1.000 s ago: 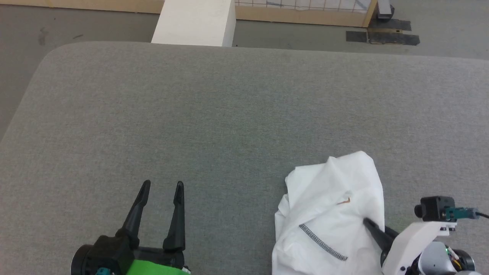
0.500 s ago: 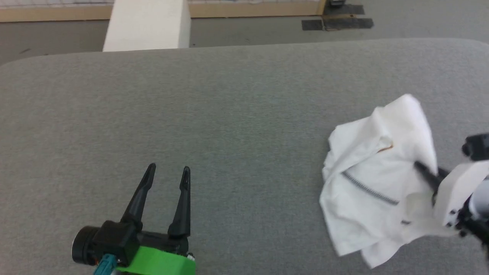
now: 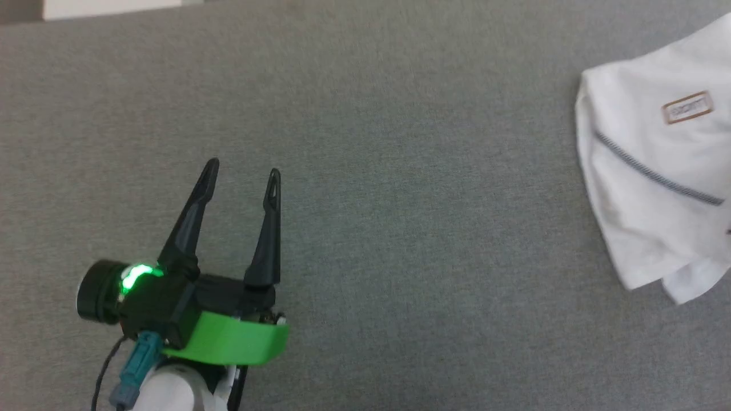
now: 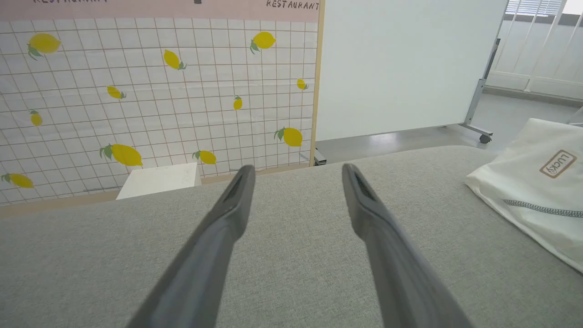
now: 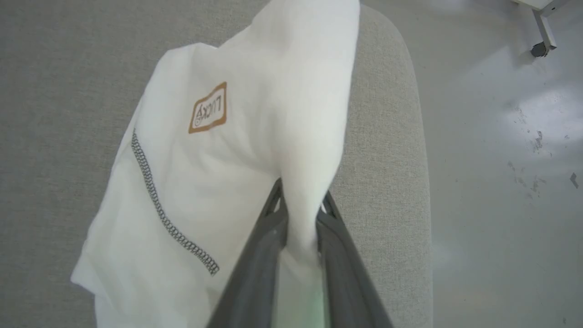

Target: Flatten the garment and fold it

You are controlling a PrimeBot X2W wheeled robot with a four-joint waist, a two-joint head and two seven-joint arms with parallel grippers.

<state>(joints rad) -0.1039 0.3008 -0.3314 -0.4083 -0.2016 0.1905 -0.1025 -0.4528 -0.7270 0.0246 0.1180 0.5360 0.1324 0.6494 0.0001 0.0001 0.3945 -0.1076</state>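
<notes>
The garment [image 3: 651, 182] is a white shirt with a dark stitched seam and a brown-bordered patch, bunched at the right edge of the head view. In the right wrist view my right gripper [image 5: 300, 200] is shut on a fold of the garment [image 5: 218, 159], which hangs lifted over the grey table's rounded end. The garment [image 4: 533, 191] also shows at the right of the left wrist view. My left gripper [image 3: 243, 171] stands open over bare table, well to the garment's left, with nothing between its fingers [image 4: 364, 205].
The grey fabric table [image 3: 400, 171] spreads under both arms; its rounded edge [image 5: 410, 136] borders bare floor [image 5: 501, 159]. Behind the table stand a white box [image 4: 157, 180], a lemon-print tiled wall [image 4: 159, 91] and a white panel on wheels [image 4: 401, 68].
The head camera has swung, shifting the whole picture. The garment is lifted higher and opened out, so the patch now faces up. The left gripper stays open.
</notes>
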